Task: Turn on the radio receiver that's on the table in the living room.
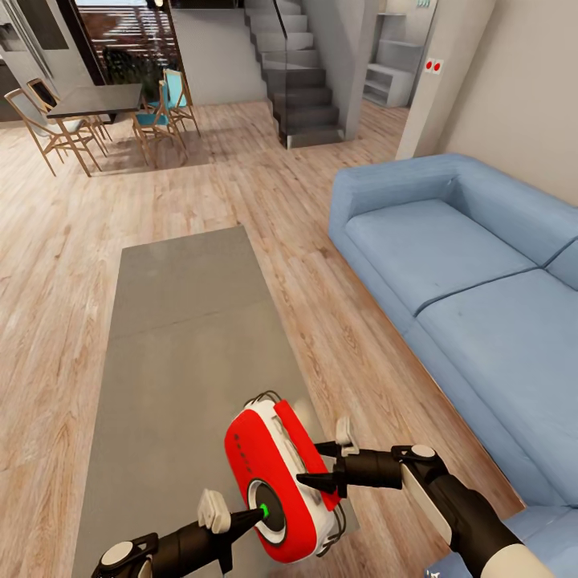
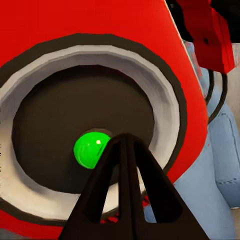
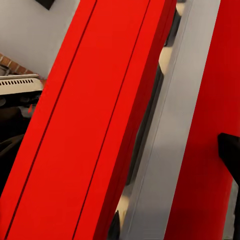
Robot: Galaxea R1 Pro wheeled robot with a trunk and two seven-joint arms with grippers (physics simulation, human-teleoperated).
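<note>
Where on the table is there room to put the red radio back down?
The table is bare from its far end down to the radio receiver. It gets crowded at the near end, where both arms' fingers meet the radio. Wood floor borders one side; the sofa side is narrower.

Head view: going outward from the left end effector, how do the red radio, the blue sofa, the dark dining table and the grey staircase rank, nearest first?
1. Bright-red rounded radio, at the left end effector tip.
2. Light-blue sectional sofa, along the right.
3. Dark dining table, far upper left.
4. Grey staircase, far upper middle; too close to call against the dining table.
</note>
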